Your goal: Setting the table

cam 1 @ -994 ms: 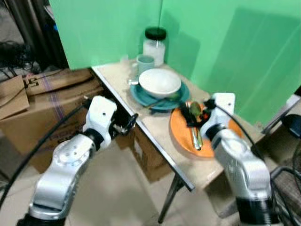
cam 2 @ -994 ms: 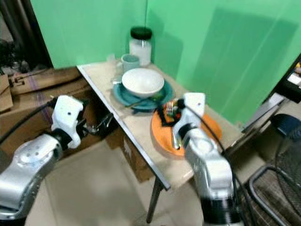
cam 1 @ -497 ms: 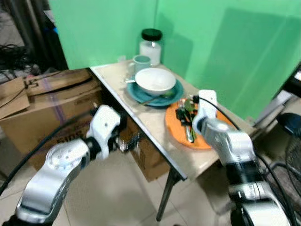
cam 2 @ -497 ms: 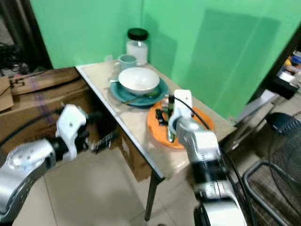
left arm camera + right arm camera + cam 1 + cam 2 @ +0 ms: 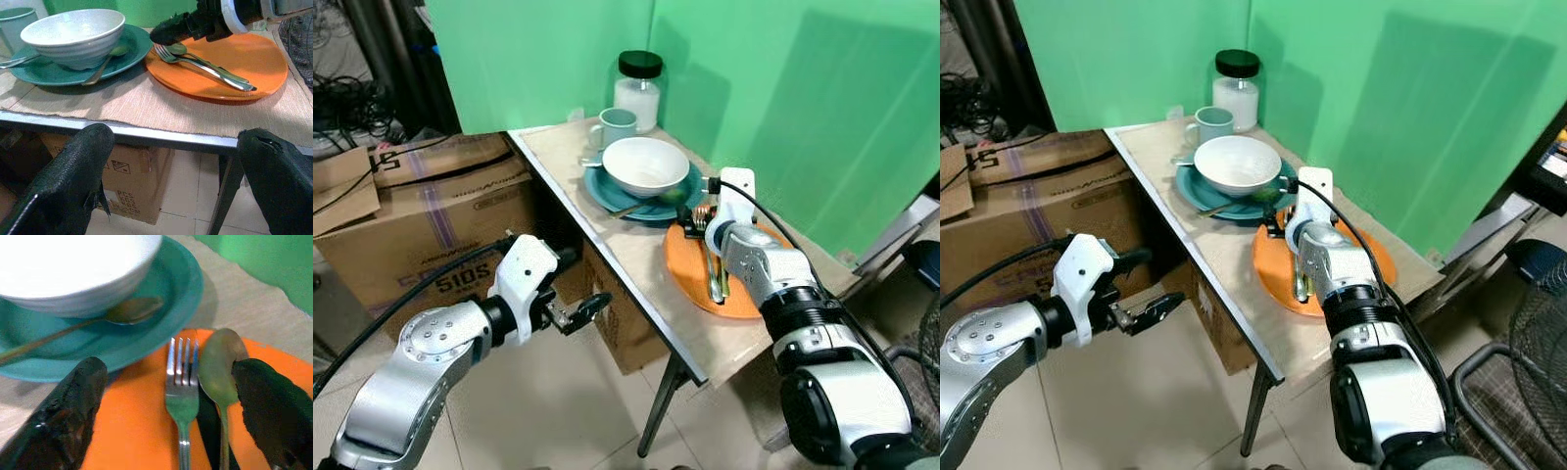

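Orange plate (image 5: 744,284): one, round, flat and smooth, lying on the woven mat at the near end of the tabletop (image 5: 636,259), just beside the teal plate. On it, side by side: one metal fork (image 5: 181,382) and one metal spoon (image 5: 220,364), handles toward the table's near corner. Teal plate (image 5: 607,191): one, round, glossy, bearing one white bowl (image 5: 646,164), thick-walled, and one further spoon (image 5: 117,313) resting on its rim beside the bowl. Behind these: one pale green mug (image 5: 615,127) and one glass jar (image 5: 637,90) with black lid and white contents. Cardboard boxes (image 5: 421,225): several, on the floor beside and beneath the table. Right pincer (image 5: 171,401): over the orange plate, its two black textured fingers spread wide to either side of the fork and spoon heads, gripping nothing; the right wrist view resolves the fork's four tines. Left pincer (image 5: 573,313): off the table's edge, above tabletop level, fingers apart and empty; the left wrist view shows the metal table edge and the box under it.
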Robot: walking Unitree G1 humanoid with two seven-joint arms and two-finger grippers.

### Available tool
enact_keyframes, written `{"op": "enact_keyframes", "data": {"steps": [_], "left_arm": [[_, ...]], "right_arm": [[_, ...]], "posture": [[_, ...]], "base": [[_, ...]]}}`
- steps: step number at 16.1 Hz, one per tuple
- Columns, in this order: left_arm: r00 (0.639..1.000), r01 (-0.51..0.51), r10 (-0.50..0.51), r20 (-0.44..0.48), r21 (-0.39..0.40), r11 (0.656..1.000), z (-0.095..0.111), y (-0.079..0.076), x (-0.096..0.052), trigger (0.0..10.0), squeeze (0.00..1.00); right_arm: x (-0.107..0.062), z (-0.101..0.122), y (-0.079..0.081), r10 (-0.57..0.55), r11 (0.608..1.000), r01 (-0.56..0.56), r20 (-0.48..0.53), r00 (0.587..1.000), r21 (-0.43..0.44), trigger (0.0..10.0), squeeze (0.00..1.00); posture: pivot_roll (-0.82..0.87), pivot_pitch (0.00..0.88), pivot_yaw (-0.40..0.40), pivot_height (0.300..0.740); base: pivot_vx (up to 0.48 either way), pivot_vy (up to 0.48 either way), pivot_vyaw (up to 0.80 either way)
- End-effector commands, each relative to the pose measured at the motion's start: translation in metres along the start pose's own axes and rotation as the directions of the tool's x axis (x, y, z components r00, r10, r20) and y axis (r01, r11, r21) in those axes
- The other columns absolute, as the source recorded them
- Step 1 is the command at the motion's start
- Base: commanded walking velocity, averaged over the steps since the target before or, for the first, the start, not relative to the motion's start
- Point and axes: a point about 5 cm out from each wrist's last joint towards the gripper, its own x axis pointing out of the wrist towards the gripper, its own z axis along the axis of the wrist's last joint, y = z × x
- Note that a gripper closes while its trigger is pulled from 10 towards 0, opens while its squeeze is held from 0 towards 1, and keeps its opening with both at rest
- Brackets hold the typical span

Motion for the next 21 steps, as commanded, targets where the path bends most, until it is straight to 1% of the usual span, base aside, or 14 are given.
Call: {"op": "enact_keyframes", "data": {"steps": [1,2,3,4,10,11,13,14,15,17,18,19,20,21], "left_arm": [[1.000,0.011,-0.011,0.015,0.015,1.000,0.006,-0.002,-0.002,10.0,0.00],[1.000,0.011,-0.012,0.015,0.017,1.000,0.006,-0.002,-0.002,10.0,0.00],[1.000,0.011,-0.012,0.015,0.017,1.000,0.006,-0.002,-0.002,10.0,0.00],[1.000,0.013,-0.013,0.014,0.020,1.000,0.006,-0.002,-0.004,10.0,0.00],[1.000,0.012,-0.013,0.018,0.024,1.000,0.008,-0.002,-0.003,10.0,0.00],[1.000,0.022,-0.022,0.018,0.016,1.000,0.008,-0.003,-0.004,10.0,0.00],[0.999,0.028,-0.028,0.016,0.015,1.000,0.008,-0.003,-0.004,10.0,0.00],[0.999,0.028,-0.028,0.015,0.015,1.000,0.008,-0.003,-0.004,10.0,0.00],[0.999,0.028,-0.029,0.014,0.013,1.000,0.008,-0.004,-0.004,10.0,0.00],[0.999,0.029,-0.029,0.013,0.012,1.000,0.007,-0.004,-0.004,10.0,0.00],[0.999,0.030,-0.030,0.014,0.012,0.999,0.008,-0.004,-0.004,10.0,0.00],[0.999,0.030,-0.030,0.014,0.012,0.999,0.008,-0.004,-0.004,10.0,0.00],[0.999,0.031,-0.031,0.014,0.012,0.999,0.008,-0.004,-0.005,10.0,0.00],[0.999,0.031,-0.031,0.014,0.011,0.999,0.008,-0.003,-0.005,10.0,0.00]], "right_arm": [[0.001,0.006,-0.004,-0.019,1.000,0.019,0.020,1.000,0.005,4.5,0.00],[0.003,0.001,-0.005,-0.032,0.999,0.032,-0.006,0.999,-0.014,7.9,0.00],[0.003,0.001,-0.005,-0.032,0.999,0.032,-0.006,0.999,-0.014,7.9,0.00],[0.006,-0.007,-0.011,-0.071,0.997,0.072,-0.044,0.997,0.020,10.0,0.00],[0.007,-0.018,-0.026,-0.148,0.980,0.157,-0.083,0.985,0.118,10.0,0.00],[0.007,-0.022,-0.030,-0.156,0.973,0.170,-0.104,0.982,0.153,10.0,0.00],[0.007,-0.026,-0.032,-0.164,0.971,0.183,-0.125,0.978,0.155,9.0,0.00],[0.007,-0.026,-0.033,-0.171,0.969,0.190,-0.126,0.977,0.156,8.9,0.00],[0.007,-0.028,-0.034,-0.178,0.967,0.198,-0.133,0.975,0.158,8.2,0.00],[0.007,-0.031,-0.033,-0.178,0.967,0.200,-0.144,0.973,0.156,8.3,0.00],[0.007,-0.033,-0.033,-0.175,0.963,0.201,-0.154,0.973,0.181,5.5,0.00],[0.007,-0.034,-0.034,-0.172,0.956,0.204,-0.160,0.972,0.210,3.5,0.00],[0.007,-0.034,-0.034,-0.171,0.953,0.205,-0.162,0.972,0.223,2.3,0.00],[0.007,-0.032,-0.036,-0.170,0.948,0.205,-0.157,0.973,0.243,0.0,0.00]], "posture": [[0.10,0.000,-0.098,0.740],[0.10,0.000,-0.099,0.740],[0.10,0.000,-0.099,0.740],[0.11,0.000,-0.099,0.740],[0.11,0.000,-0.098,0.740],[0.11,0.000,-0.097,0.740],[0.11,0.000,-0.097,0.740],[0.11,0.000,-0.097,0.740],[0.11,0.000,-0.097,0.740],[0.11,0.000,-0.097,0.740],[0.11,0.000,-0.098,0.740],[0.11,0.000,-0.098,0.740],[0.11,0.000,-0.098,0.740],[0.11,0.000,-0.097,0.740]], "base": [[0.000,0.000,0.00],[0.000,0.000,0.00],[0.000,0.000,0.00],[0.000,0.000,0.00],[0.000,0.000,0.00],[0.000,0.000,0.00],[0.000,0.000,0.00],[0.000,0.000,0.00],[0.000,0.000,0.00],[0.000,0.000,0.00],[0.000,0.000,0.00],[0.000,0.000,0.00],[0.000,0.000,0.00],[0.000,0.000,0.00]]}}
